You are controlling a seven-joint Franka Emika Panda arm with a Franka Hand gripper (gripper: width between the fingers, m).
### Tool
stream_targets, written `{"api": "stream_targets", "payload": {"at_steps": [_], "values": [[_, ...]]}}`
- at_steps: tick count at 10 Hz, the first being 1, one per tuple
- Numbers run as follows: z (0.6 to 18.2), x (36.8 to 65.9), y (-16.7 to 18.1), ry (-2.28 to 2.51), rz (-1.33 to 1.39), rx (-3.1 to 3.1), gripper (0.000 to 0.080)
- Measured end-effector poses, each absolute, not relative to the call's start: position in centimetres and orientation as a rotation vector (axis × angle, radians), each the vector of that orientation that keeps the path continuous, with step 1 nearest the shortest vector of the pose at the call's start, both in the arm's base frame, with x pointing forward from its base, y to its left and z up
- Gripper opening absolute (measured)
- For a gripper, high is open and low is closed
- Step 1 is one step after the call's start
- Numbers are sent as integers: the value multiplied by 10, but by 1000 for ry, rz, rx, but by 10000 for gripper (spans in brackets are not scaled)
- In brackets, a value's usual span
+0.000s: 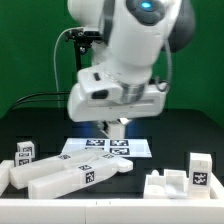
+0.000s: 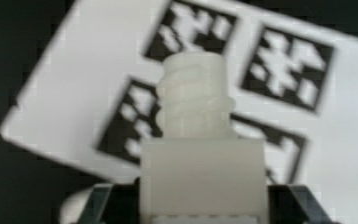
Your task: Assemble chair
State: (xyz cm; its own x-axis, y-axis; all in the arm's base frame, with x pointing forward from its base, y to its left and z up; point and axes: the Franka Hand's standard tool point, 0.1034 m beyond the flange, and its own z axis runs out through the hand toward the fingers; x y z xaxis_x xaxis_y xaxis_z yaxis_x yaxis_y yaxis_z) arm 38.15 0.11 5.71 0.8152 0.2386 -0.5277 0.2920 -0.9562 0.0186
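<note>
In the exterior view, your two-finger pincer [image 1: 116, 124] hangs below the big glossy white robot arm [image 1: 130, 50], in the middle of the frame. It sits just above the thin flat white marker board [image 1: 80, 146]. A short white ribbed plastic peg [image 1: 118, 131] sits between the jaws, so you have it clamped, though the contact is small and hard to read from here. The peg looks clear of the board, probably so you can carry it over the other parts without snagging. The long chunky white plastic bars [image 1: 70, 176] lie on the black table [image 1: 170, 135] at the lower left of the frame, well apart from the pincer. The white notched plastic blocks [image 1: 185, 180] sit at the lower right, also well apart. A small white tagged block [image 1: 25, 152] stands at the far left.

In the wrist view, you see the peg [image 2: 194, 130] reaching straight out from between the dark fingers [image 2: 98, 203], with its stepped, ribbed tip pointing away. The pincer [image 2: 190, 200] grips the wider plain base. That likely keeps the ribbed end free to go into a socket. The marker board [image 2: 83, 82] fills the background behind the peg.
</note>
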Motion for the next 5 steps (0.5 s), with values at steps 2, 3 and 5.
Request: {"api": "stream_targets", "payload": {"at_steps": [2, 3, 5], "values": [[51, 402, 18, 341, -796, 2891, 281], [51, 401, 17, 339, -800, 2891, 281], [47, 397, 22, 231, -804, 2893, 281]]}}
